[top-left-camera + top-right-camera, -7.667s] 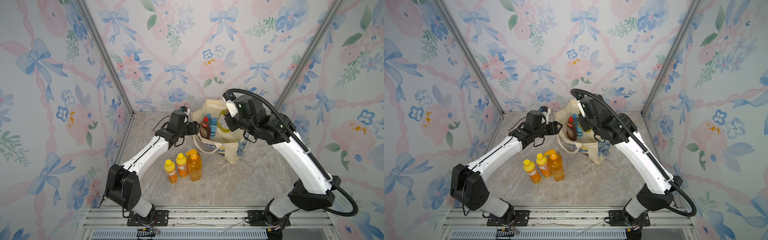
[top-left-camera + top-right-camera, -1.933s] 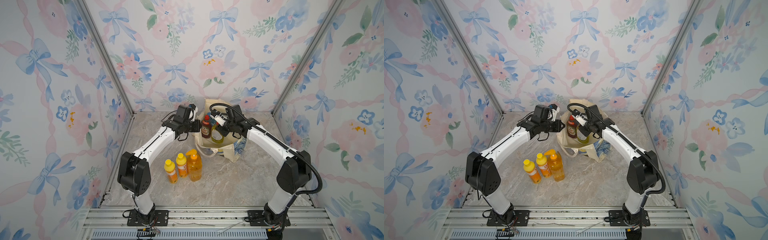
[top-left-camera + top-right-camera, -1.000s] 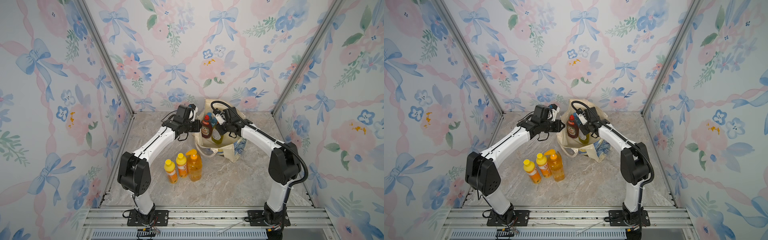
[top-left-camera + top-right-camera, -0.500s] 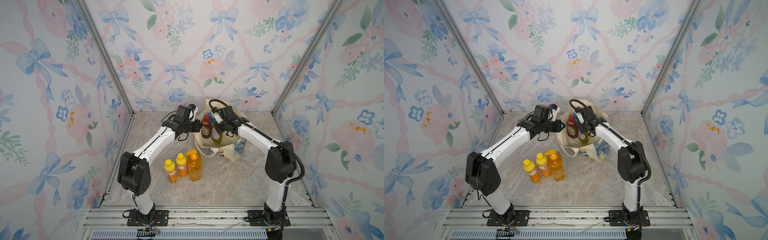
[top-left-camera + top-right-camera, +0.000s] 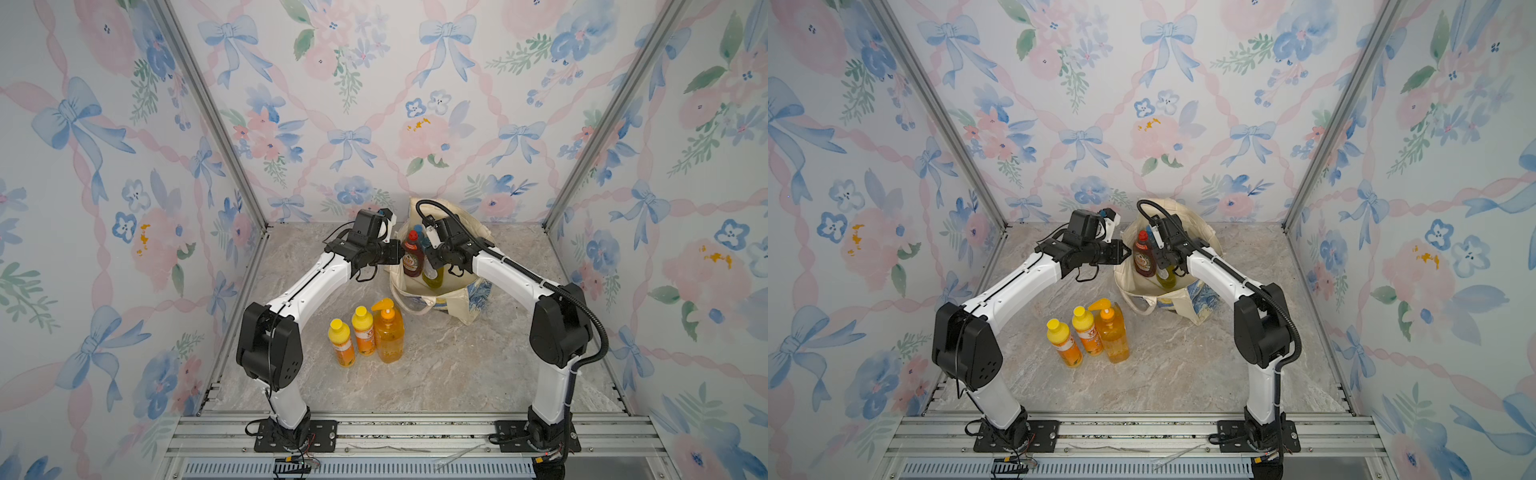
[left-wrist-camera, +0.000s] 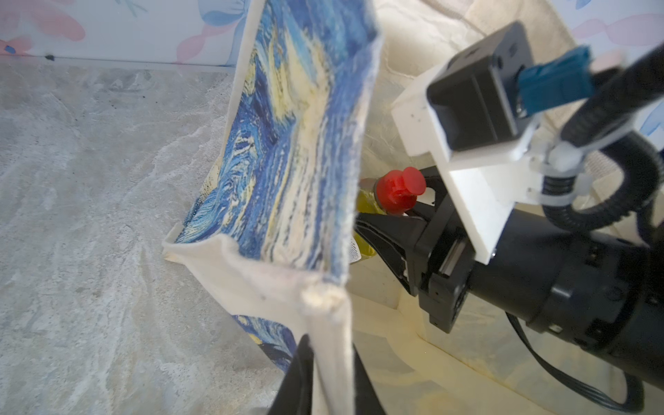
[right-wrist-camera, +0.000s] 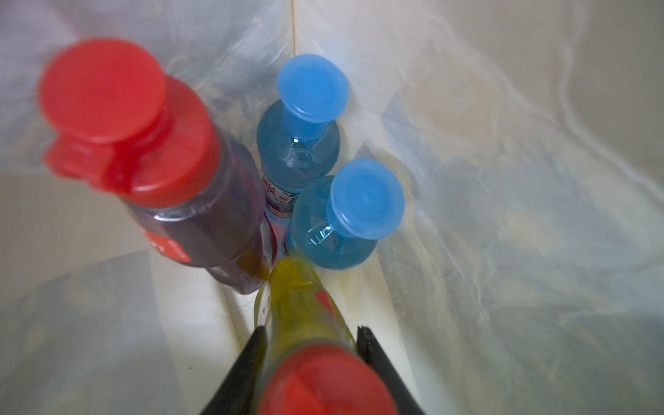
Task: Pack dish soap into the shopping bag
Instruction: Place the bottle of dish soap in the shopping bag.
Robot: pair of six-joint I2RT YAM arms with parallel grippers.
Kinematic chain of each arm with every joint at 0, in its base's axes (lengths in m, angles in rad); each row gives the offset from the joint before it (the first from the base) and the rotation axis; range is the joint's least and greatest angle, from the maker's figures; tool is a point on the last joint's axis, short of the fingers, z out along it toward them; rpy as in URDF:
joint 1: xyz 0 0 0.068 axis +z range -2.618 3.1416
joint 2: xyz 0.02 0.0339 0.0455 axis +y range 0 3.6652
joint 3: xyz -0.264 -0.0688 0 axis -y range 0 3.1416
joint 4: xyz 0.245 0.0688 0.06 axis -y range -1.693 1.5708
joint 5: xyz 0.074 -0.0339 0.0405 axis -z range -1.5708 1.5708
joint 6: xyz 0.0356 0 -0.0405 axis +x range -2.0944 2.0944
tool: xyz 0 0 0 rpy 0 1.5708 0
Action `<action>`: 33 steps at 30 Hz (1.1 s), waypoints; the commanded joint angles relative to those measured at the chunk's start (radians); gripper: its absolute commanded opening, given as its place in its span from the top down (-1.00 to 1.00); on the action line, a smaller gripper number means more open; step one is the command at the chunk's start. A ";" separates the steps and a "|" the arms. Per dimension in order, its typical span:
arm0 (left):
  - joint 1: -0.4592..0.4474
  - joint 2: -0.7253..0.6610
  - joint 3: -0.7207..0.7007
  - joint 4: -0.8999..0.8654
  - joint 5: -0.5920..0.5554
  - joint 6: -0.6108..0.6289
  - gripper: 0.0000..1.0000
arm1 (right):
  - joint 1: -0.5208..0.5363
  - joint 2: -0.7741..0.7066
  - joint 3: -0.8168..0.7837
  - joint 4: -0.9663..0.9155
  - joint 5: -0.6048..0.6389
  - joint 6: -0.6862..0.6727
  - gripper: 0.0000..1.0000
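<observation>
The cream shopping bag point(image 5: 457, 307) point(image 5: 1183, 305) stands open at the back of the table, its blue-and-yellow print point(image 6: 298, 125) facing outward. My left gripper point(image 5: 397, 255) point(image 5: 1124, 251) point(image 6: 330, 345) is shut on the bag's rim seam and holds the mouth open. My right gripper point(image 5: 432, 259) point(image 5: 1163, 259) point(image 7: 312, 330) reaches into the bag. Its jaws straddle the neck of a yellow-green dish soap bottle point(image 7: 298, 298) point(image 5: 432, 276) with a red cap point(image 6: 399, 192); a thin gap shows at one finger. The bottle stands on the bag's floor.
Also inside the bag are a dark brown bottle point(image 7: 201, 215) point(image 5: 412, 257) with a red cap and two blue bottles point(image 7: 298, 143) point(image 7: 334, 230). On the table in front stand two small yellow-capped orange bottles point(image 5: 341, 345) point(image 5: 363, 332) and an orange pump bottle point(image 5: 388, 332).
My right arm has moved well down into the bag, and its jaws have widened around the yellow-green bottle. My left gripper has closed on the rim.
</observation>
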 commanded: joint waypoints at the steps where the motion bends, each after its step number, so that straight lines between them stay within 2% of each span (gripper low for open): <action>1: 0.001 0.006 0.014 -0.007 0.014 0.010 0.65 | 0.000 -0.047 0.006 0.030 -0.069 -0.011 0.11; 8: 0.001 0.011 0.023 -0.007 0.009 0.009 0.58 | -0.007 -0.089 0.036 0.010 -0.093 -0.020 -0.26; 12: 0.000 0.017 0.027 -0.007 0.016 0.007 0.54 | -0.006 -0.108 0.048 -0.011 -0.081 -0.021 -0.34; 15: 0.000 0.019 0.030 -0.007 0.014 0.000 0.43 | -0.004 -0.131 0.059 -0.029 -0.064 -0.010 -0.37; 20: 0.003 0.015 0.035 -0.007 0.007 -0.003 0.09 | -0.001 -0.180 0.097 -0.077 -0.036 0.029 -0.42; 26: 0.007 -0.005 0.046 -0.007 0.001 -0.009 -0.07 | 0.020 -0.240 0.110 -0.138 0.013 0.068 -0.52; 33: 0.007 -0.050 0.038 -0.006 -0.020 -0.008 -0.35 | 0.047 -0.312 0.085 -0.157 -0.009 0.094 -0.70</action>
